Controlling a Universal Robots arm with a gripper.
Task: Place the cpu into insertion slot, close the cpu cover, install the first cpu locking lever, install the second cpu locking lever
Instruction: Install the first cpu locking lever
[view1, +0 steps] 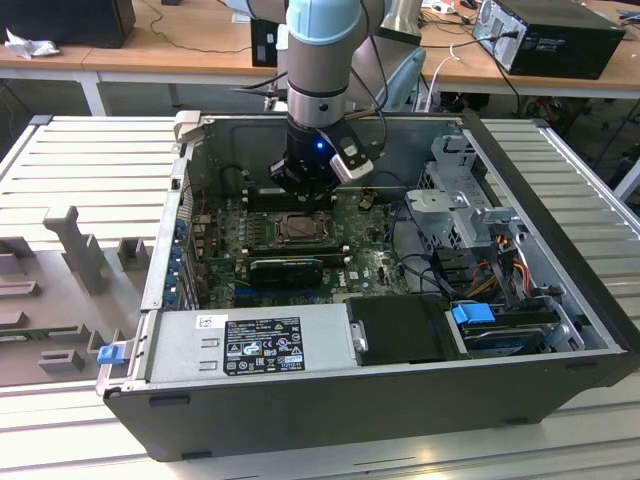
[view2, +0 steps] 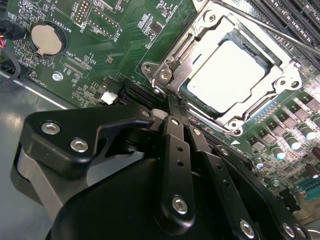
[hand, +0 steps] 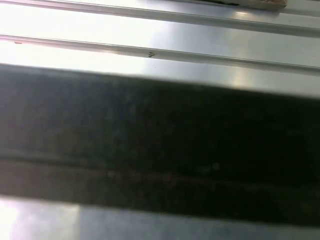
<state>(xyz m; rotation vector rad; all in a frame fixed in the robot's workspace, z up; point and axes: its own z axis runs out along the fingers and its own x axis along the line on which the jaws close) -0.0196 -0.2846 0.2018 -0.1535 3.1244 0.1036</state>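
Looking at the second wrist view, the hand (view2: 172, 107) has its two black fingers pinched nearly together with nothing between them, tips sitting right at the near corner of the socket where a silver lever hook (view2: 165, 75) is. The cpu (view2: 227, 75) is already lying flat in the insertion slot (view2: 280, 65), and the cpu cover (view2: 200, 47) looks folded down around it, pale chip face showing through the window. My worry is that corner: if the fingertips skid off the thin lever they'd land on the green motherboard (view2: 125, 30) or jab the cover's edge, and a sideways shove could put load on the chip before it's properly clamped. I can't tell whether either lever is fully latched, so I'd call the locking part unfinished. Past the socket sit a row of small capacitors (view2: 292, 135) on one side and the long black memory slots (view2: 295, 20) on the other, both tight to the frame, so there's little room to swing. A coin battery (view2: 46, 39) sits well off to the side, no issue. In the exterior view, the arm (view1: 318, 60) drops straight into the open computer case (view1: 560, 300) on the ribbed surface (view1: 90, 160), with cables (view1: 420, 260) and the drive cage (view1: 465, 195) to the exterior view's right.
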